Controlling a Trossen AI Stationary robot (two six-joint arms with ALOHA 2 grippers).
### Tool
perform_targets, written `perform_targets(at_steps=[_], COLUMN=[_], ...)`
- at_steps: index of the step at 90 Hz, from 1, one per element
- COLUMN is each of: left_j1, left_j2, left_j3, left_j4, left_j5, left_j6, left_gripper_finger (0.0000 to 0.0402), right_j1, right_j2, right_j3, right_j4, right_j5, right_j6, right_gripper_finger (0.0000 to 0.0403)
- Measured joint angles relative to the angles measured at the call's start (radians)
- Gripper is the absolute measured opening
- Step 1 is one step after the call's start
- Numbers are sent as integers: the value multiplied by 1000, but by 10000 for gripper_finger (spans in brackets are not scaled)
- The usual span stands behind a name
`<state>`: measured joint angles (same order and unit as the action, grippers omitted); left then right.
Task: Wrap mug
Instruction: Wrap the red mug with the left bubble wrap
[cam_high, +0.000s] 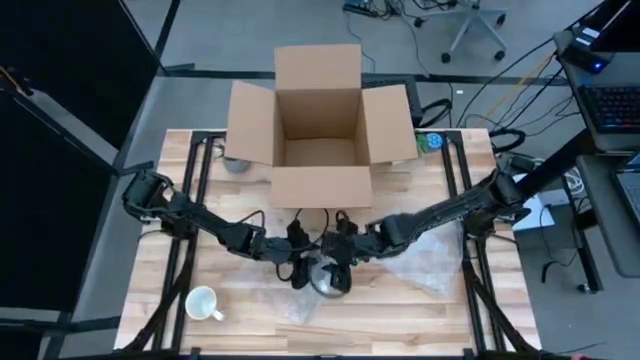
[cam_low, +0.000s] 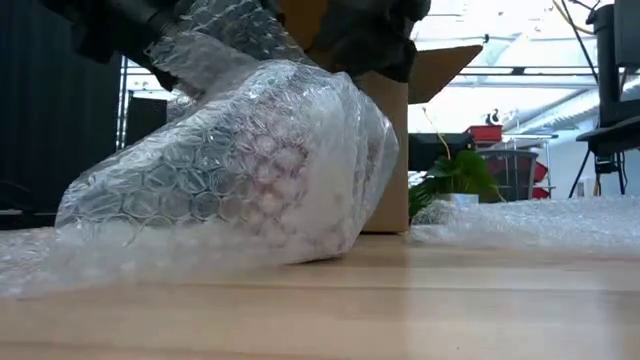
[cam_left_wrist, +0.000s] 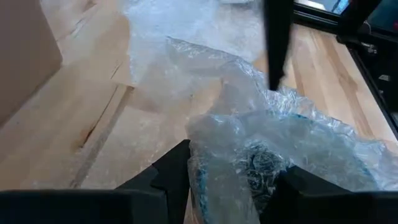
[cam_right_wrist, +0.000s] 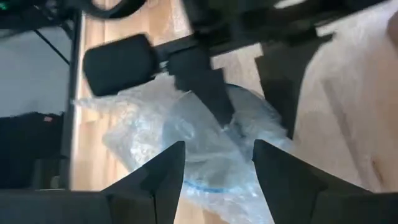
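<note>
Two hands at work: the left hand (cam_high: 297, 262) and the right hand (cam_high: 340, 250) meet over the bundle at the table's near middle.
Bundle: a mug swathed in bubble wrap (cam_low: 250, 170) lies on the table (cam_high: 400, 310); dark blue shows through the film in the left wrist view (cam_left_wrist: 261, 165).
Left hand state: fingers (cam_left_wrist: 171, 171) apart, straddling the wrapped bundle, film bunched between them.
Right hand state: fingers (cam_right_wrist: 165, 171) apart just above the bundle (cam_right_wrist: 186, 143), not clamped on it.
Step in hand: judged to be the closing of the wrap, tucking loose film around the mug.
Next move calls for: pressing the free flap down snugly while the other hand steadies the bundle, so it does not unroll.
Second mug: a white mug (cam_high: 203, 303) stands bare at the near left, well apart; its inside looks empty.
Spare wrap: a loose sheet (cam_high: 430, 262) lies to the right.
Box: an open cardboard box (cam_high: 320, 120) at the far edge, flaps spread, nothing seen inside.
</note>
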<state>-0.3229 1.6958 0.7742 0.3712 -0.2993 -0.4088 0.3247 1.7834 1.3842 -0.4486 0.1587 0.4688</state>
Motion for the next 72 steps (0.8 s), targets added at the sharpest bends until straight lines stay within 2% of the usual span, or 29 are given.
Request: perform_targets(at_steps=[11,22,42,52,72], left_j1=[0,0,0,0,-2], left_j2=[0,0,0,0,0], left_j3=[0,0,0,0,0], left_j4=[1,1,3,4,1], left_j5=[0,-1,-1,-2,3], left_j6=[1,2,0,-1,2], left_gripper_finger=[130,130,130,130,130], right_j1=[19,14,-7,-29,-24], right_j2=[43,77,34,25,91], right_j3=[0,0,1,3,6], right_j4=[9,40,41,51,47], right_j5=[74,86,79,79,42], right_j6=[-6,-60,-168,-168,-134], right_gripper_finger=[166,145,83,49,3])
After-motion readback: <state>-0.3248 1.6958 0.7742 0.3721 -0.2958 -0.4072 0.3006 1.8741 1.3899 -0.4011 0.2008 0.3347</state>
